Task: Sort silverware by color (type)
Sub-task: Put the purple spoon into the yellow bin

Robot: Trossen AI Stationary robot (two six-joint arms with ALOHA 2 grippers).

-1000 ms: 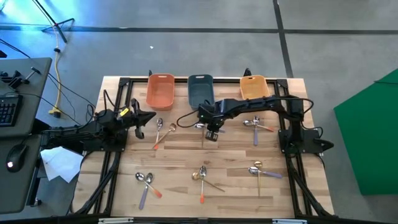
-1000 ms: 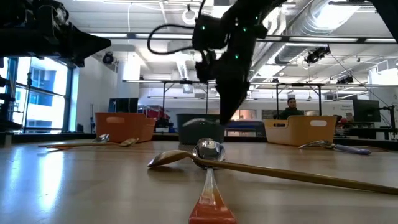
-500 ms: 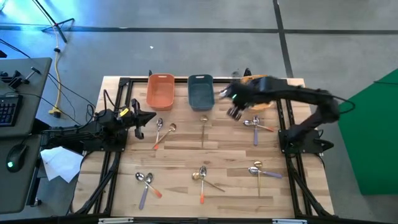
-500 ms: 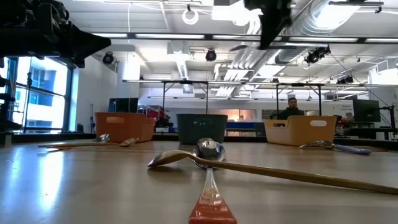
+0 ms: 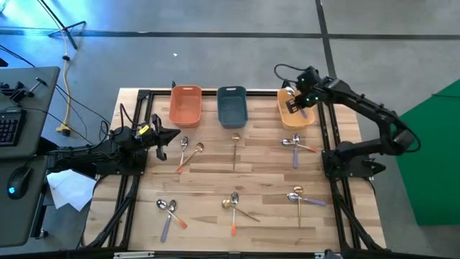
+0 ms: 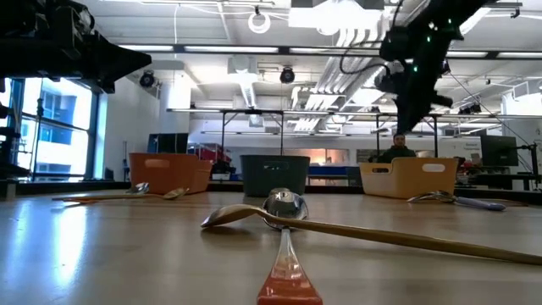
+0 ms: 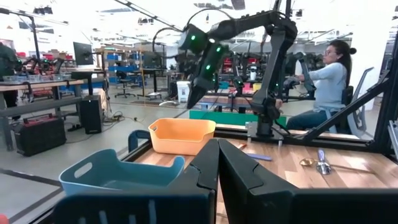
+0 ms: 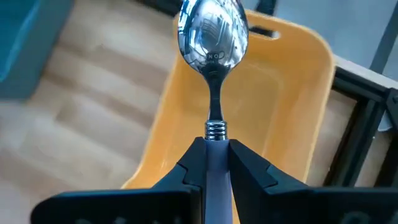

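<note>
My right gripper (image 8: 216, 163) is shut on a silver spoon with a lavender handle (image 8: 213, 37) and hangs over the yellow tray (image 5: 296, 119) at the table's far right. In the low view it (image 6: 412, 102) points down, high above that tray (image 6: 411, 178). My left gripper (image 7: 217, 165) is shut on nothing and waits at the table's left (image 5: 162, 140). Other spoons lie flat on the table in small clusters (image 5: 188, 151) (image 5: 295, 144) (image 5: 233, 205). A gold spoon (image 5: 235, 147) lies alone in front of the blue tray. My right gripper pinches the spoon's lavender handle (image 8: 216, 155) between its two fingers, just behind the ringed collar (image 8: 215, 129). The fingers slant down from above and the spoon lies across them. Its bowl sticks out to one side of the fingertips. The spoon is lifted clear, over the yellow tray.
An orange tray (image 5: 185, 106) and a blue tray (image 5: 232, 108) stand left of the yellow one along the far edge. More spoon clusters lie near the front (image 5: 169, 212) (image 5: 300, 196). Dark frame rails run along both sides of the table (image 5: 332, 144). A seated person (image 7: 326, 74) shows beyond the table.
My right gripper has risen from low over the table in front of the blue tray. It has swung toward the right and far edges to above the yellow tray, rolling as it went, with the lavender-handled spoon in its fingers.
</note>
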